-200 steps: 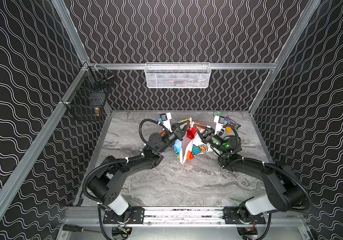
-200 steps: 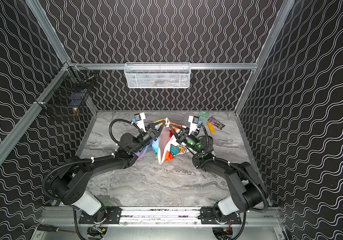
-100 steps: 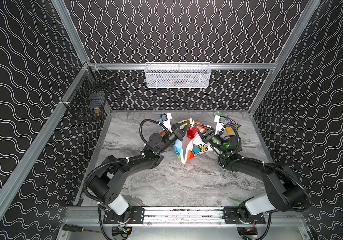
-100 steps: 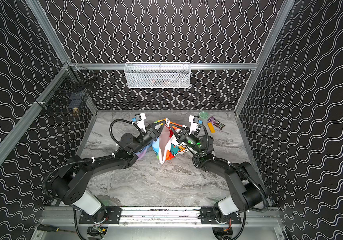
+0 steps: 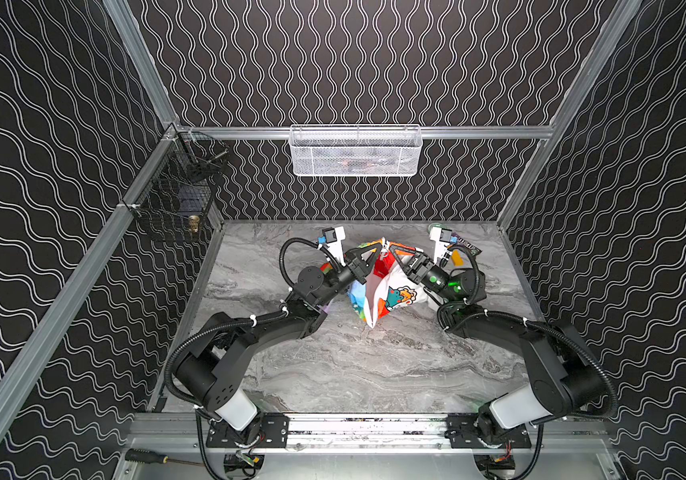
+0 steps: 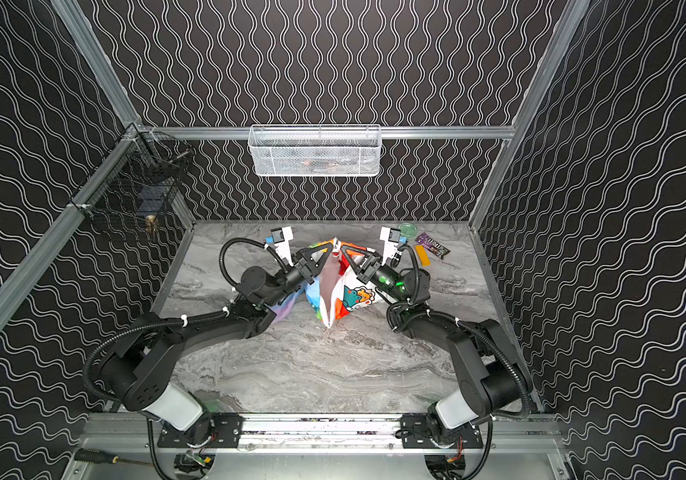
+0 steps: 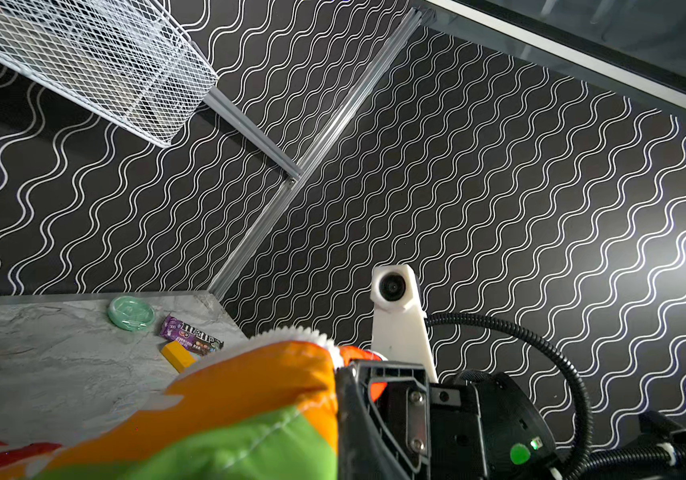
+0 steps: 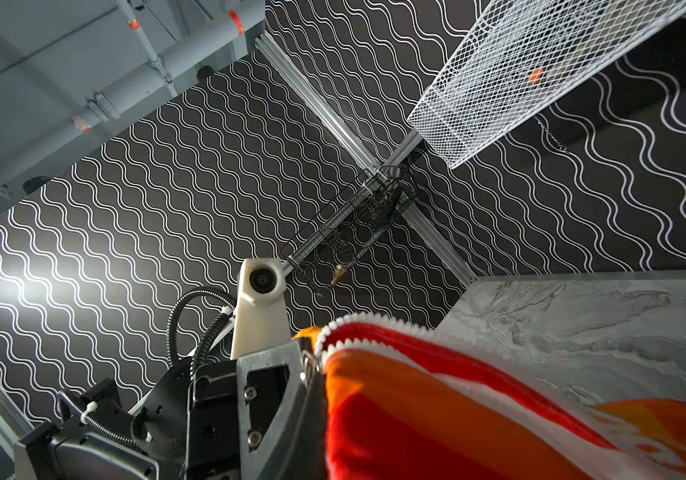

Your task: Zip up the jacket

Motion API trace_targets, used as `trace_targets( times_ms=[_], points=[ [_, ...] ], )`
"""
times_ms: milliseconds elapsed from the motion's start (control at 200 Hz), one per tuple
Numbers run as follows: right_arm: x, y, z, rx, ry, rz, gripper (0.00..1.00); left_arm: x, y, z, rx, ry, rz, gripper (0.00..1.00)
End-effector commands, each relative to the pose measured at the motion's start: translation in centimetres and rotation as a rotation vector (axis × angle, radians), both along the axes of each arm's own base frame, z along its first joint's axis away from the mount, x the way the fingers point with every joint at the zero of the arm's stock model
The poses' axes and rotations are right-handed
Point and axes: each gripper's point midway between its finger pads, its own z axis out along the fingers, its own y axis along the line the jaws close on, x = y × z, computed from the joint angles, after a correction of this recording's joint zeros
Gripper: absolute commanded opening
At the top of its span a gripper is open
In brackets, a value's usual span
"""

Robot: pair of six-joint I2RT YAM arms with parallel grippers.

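No motion since a second ago: left gripper [image 5: 378,249] and right gripper [image 5: 391,248] both pinch the jacket [image 5: 378,291] top, which hangs limp above the table [image 5: 354,365] toward the back; it looks light, soft and slippery, so I'd grip the zipper tape [image 8: 347,341].

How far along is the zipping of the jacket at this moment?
Done: the jacket hangs lifted by its top edge. In hand: the left gripper and right gripper are shut on that edge, tips close together. Left: the whole zipping, it seems; the front gapes, showing the lining, and the zipper in the right wrist view looks unjoined.
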Motion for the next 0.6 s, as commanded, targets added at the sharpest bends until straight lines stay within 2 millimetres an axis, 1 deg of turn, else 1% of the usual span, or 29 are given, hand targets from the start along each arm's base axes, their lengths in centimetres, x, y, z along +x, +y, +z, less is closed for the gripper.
trace_targets(
  times_ms=[0,230,430,596],
  points=[
    [-0.6,-0.8,2.2,0.068,-0.073,-0.013,0.00,-0.7,0.0,0.6,-0.015,-0.013,-0.029,0.00],
    [-0.6,-0.9,2.5,0.081,-0.067,-0.001,0.00,-0.9,0.2,0.0,-0.006,0.001,-0.025,0.00],
    [-0.8,-0.5,2.0,0.091,-0.025,0.050,0.00,-0.9,0.1,0.7,-0.008,-0.029,-0.023,0.00],
    [-1.3,-0.2,2.0,0.111,0.019,0.113,0.00,-1.1,0.8,1.4,0.015,-0.080,0.023,0.00]
  ],
)
